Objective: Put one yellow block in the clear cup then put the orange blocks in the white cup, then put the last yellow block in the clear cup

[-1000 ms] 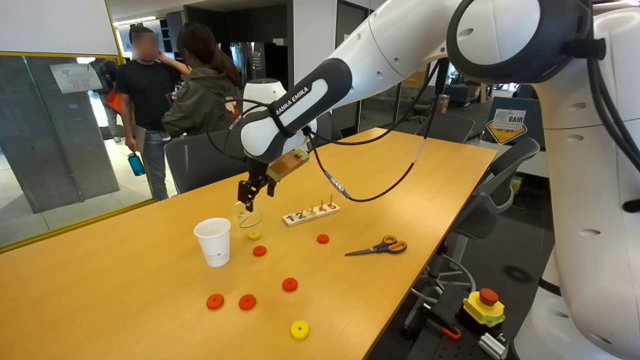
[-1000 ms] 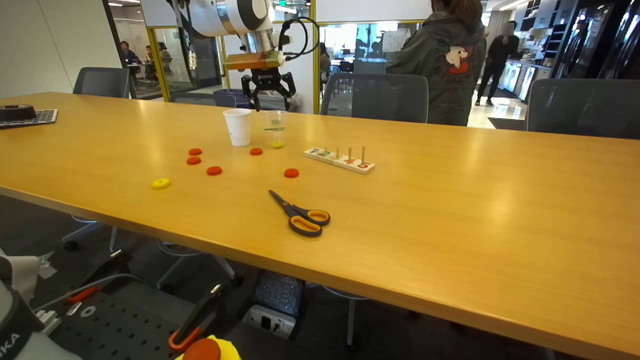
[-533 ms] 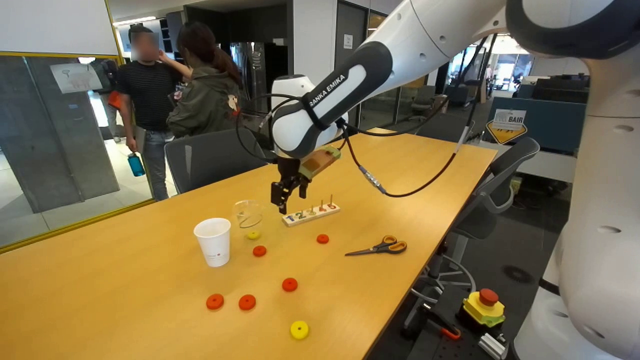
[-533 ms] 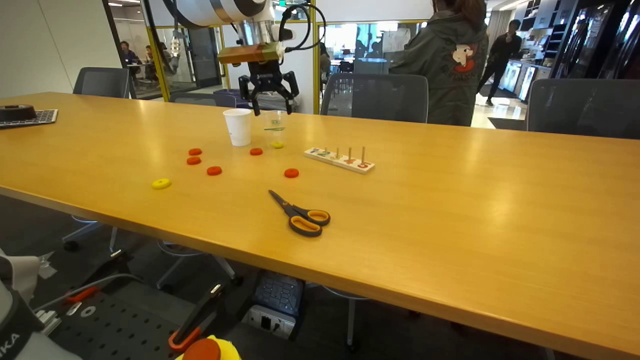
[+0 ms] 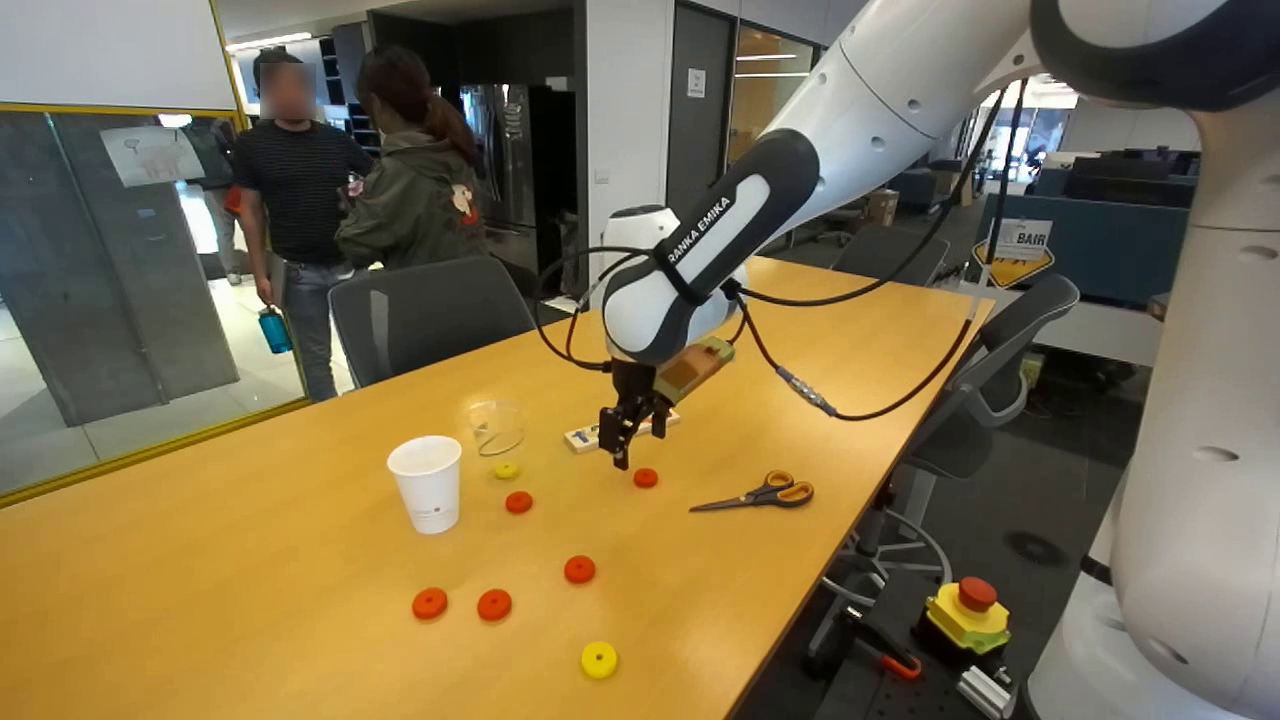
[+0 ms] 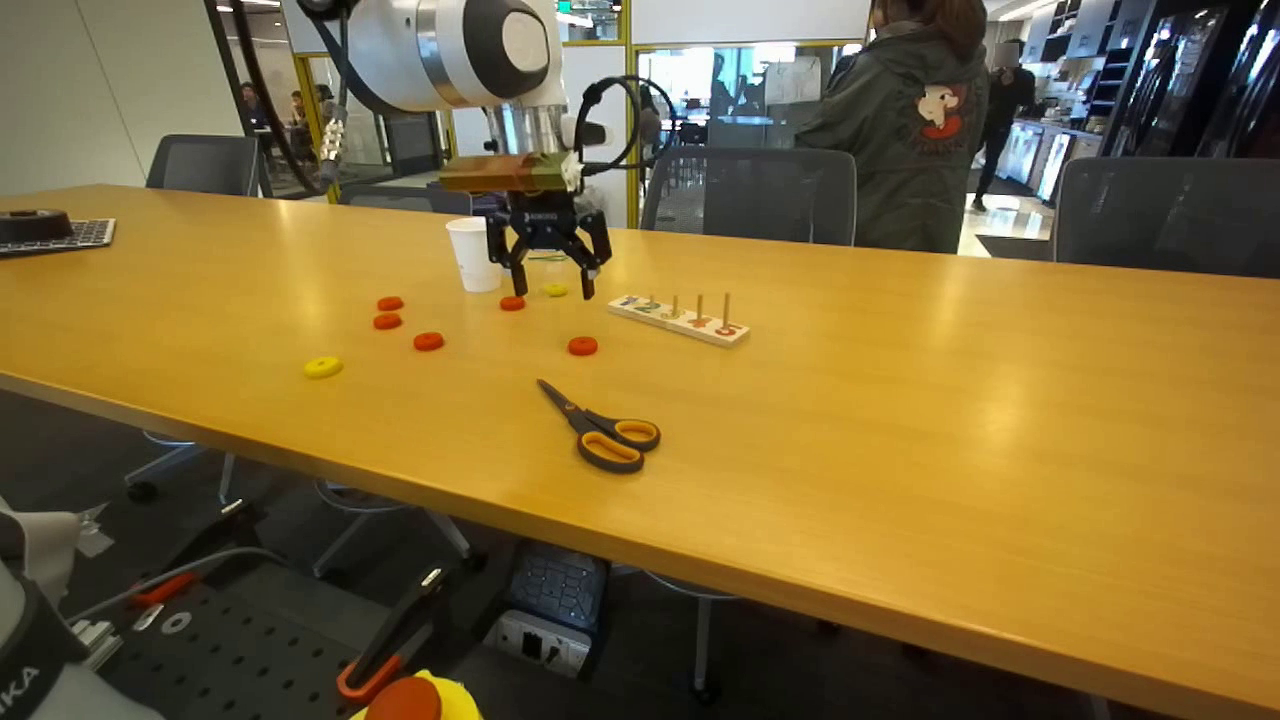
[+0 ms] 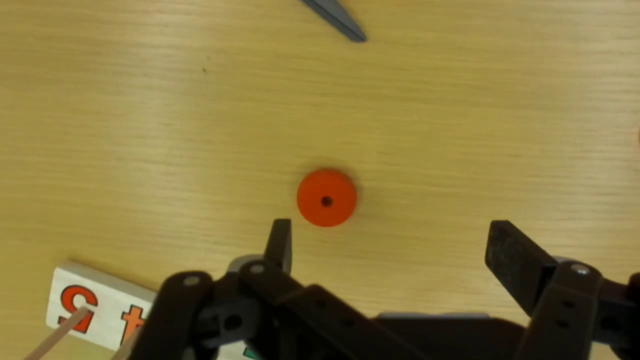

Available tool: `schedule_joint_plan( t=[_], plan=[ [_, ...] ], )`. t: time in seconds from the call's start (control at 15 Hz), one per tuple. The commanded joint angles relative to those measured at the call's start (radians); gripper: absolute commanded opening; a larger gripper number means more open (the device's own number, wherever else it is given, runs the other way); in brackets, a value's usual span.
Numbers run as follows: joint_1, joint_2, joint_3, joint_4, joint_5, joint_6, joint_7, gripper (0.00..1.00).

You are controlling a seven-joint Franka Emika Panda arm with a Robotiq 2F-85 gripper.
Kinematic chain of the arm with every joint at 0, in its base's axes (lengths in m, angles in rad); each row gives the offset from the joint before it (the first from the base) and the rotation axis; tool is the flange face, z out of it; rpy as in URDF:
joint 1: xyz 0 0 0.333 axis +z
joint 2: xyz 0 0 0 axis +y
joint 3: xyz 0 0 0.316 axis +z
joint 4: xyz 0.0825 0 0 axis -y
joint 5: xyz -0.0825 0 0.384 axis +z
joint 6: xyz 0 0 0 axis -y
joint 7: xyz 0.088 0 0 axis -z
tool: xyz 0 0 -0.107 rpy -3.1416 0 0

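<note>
Because one yellow block (image 5: 507,470) shows at the foot of the clear cup (image 5: 499,430), seemingly inside it, the first step looks done. Remaining, by the task's order, are the orange blocks (image 5: 580,569), then the last yellow block (image 5: 599,660). Five orange blocks lie loose on the table (image 5: 200,620); the last yellow block is the one closest to the table's long edge by the robot (image 5: 1150,500). Nothing shows in the white cup (image 5: 430,490), but its floor is hidden, so whether it holds anything I cannot tell; both cups stand farther in from that edge. Over the table hangs the gripper (image 7: 389,235), spread wide and holding nothing, near one orange block (image 7: 325,191); lifting that block is probably the step in hand. The wrist view gives this block's centre hole plainly, yet only a blade tip of the scissors (image 7: 336,17), which both exterior views show whole. In an exterior view the pegs (image 6: 727,308) of the board (image 6: 686,321) stand plain, while the gripper blocks much of the clear cup; in an exterior view the clear cup (image 5: 499,430) is unblocked and the gripper covers much of the board (image 5: 583,438).
</note>
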Motion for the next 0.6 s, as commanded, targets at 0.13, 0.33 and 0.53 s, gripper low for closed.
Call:
schedule_joint_plan(
  t=[0.13,0.33,0.53],
  plan=[
    [-0.051,0.077,0.003,0.006,0.13,0.08,-0.124,1.0],
    [-0.077,0.13,0.004,0.032,0.174,0.097,-0.168,1.0],
    [-0.101,0.178,0.009,0.067,0.196,0.102,-0.195,1.0]
  ],
)
